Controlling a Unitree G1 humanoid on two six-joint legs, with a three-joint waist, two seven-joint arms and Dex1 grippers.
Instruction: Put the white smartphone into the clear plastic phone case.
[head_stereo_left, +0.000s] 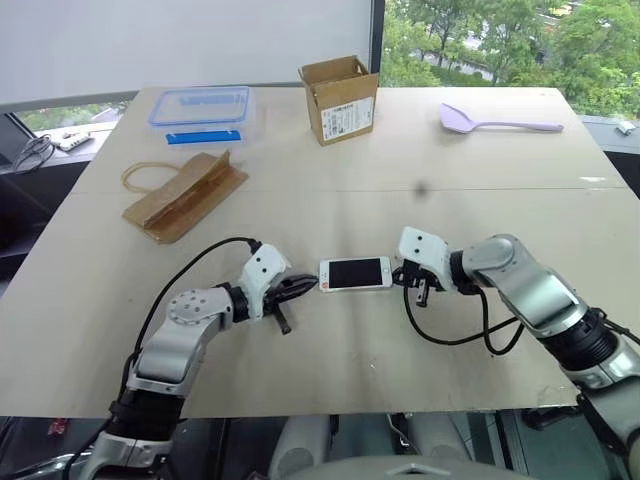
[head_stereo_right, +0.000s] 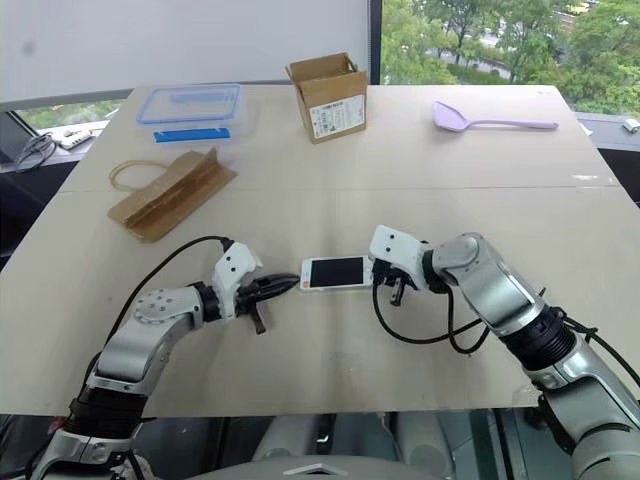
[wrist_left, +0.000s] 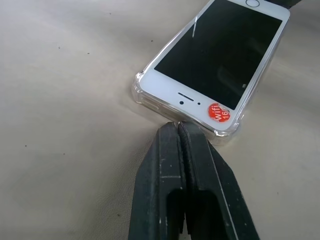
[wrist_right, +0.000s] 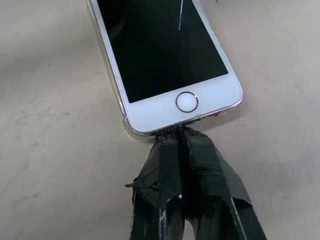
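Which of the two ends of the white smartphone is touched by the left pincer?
The earpiece end, the one with the red sticker: the shut left pincer meets the white smartphone there. The right pincer is at the home-button end.

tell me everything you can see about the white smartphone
The white smartphone lies flat, screen up, near the table's front middle. It has a white bezel, a dark screen, a round home button at one end and an earpiece slot with a red round sticker at the other. It sits only partly inside the clear plastic phone case, with one corner at the home-button end still out over the rim. The left tool and right tool, both shut, meet its opposite short ends.
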